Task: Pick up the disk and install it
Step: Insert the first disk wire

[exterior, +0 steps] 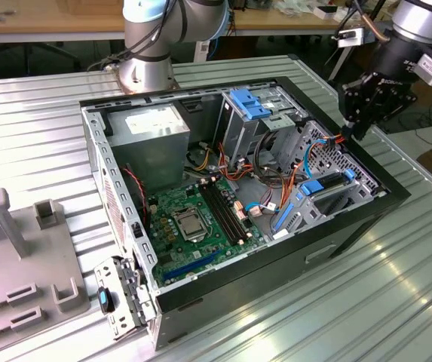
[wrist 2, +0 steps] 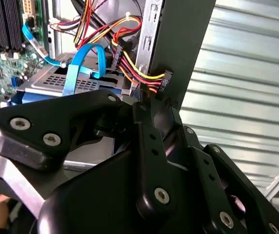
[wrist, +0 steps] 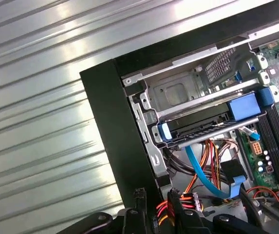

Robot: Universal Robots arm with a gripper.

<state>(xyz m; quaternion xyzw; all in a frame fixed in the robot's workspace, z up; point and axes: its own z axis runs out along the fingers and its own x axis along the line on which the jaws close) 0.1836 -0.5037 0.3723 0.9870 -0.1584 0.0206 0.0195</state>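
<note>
The flat dark grey disk with bright blue plastic rails [wrist: 205, 127] sits in the metal drive cage of the open black computer case [exterior: 238, 290]. This is at the case's corner on the exterior view's right, beside the green motherboard [exterior: 193, 226], and the case lies on the ribbed metal surface [exterior: 366, 302]. The black gripper [exterior: 353, 121] hangs above this corner, near a bundle of red and yellow wires [wrist 2: 139, 68] and apart from the disk; its jaws are part open.
</note>
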